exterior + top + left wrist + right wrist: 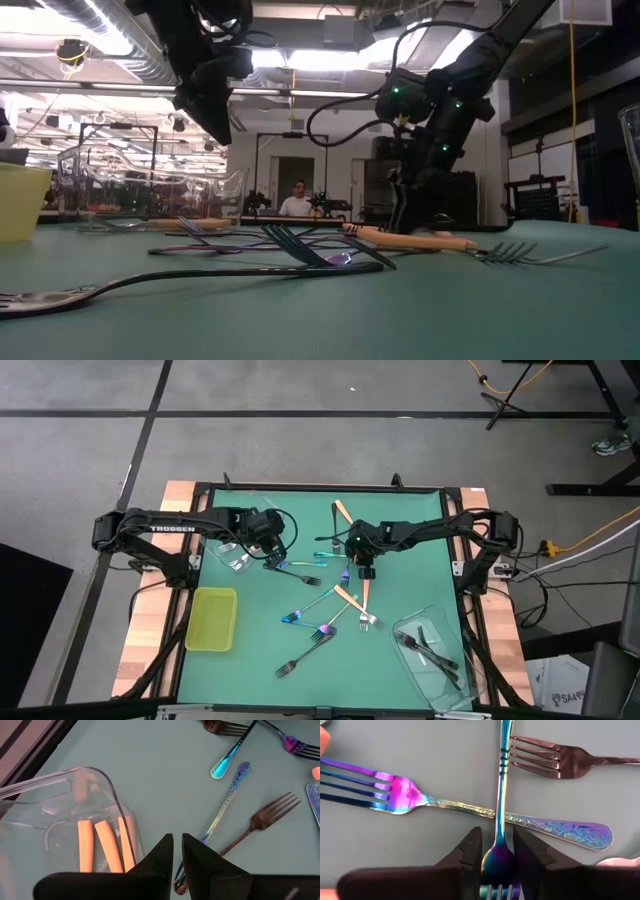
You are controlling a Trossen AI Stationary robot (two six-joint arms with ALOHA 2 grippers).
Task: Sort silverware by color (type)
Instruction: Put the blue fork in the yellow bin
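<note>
Straddling a slim, glossy iridescent fork [498,845], the right gripper [498,855] has narrow jaws flanking its neck — grip uncertain; left gripper [177,851] hovers nearly closed — empty — beside a clear tub [60,800].

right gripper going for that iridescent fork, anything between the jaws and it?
Nothing visible. In the right wrist view the right gripper already has its jaws on either side of the iridescent fork, near its head. That fork lies across the patterned handle of a second iridescent fork, so it is on top and not pinned.
</note>
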